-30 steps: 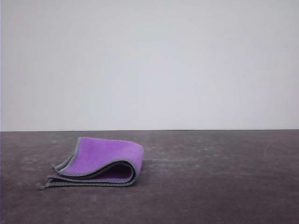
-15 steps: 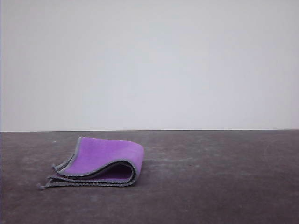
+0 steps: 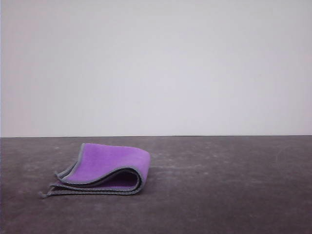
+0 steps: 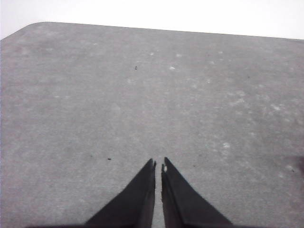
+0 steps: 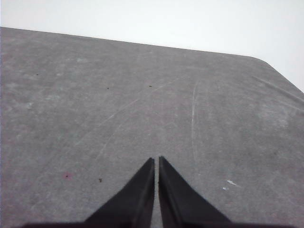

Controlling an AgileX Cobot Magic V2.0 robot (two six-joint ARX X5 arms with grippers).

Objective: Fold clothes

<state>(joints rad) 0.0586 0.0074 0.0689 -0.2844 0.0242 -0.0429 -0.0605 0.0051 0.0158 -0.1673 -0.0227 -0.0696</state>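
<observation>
The clothes (image 3: 105, 170), a soft cloth with its purple face outward and a grey stitched hem, lie folded in layers on the dark table left of centre in the front view. The top layer arches up and curls over at the right. My left gripper (image 4: 158, 164) hovers over bare grey tabletop, its black fingers closed together with nothing between them. My right gripper (image 5: 156, 160) is likewise shut over bare, scratched tabletop, holding nothing. The cloth just shows at the right edge of the left wrist view.
The dark grey table (image 3: 224, 195) stretches wide to the right of the cloth. Its far edge meets a plain white wall (image 3: 156, 68). A rounded table corner (image 4: 28, 27) shows in the left wrist view, another corner (image 5: 266, 61) in the right wrist view.
</observation>
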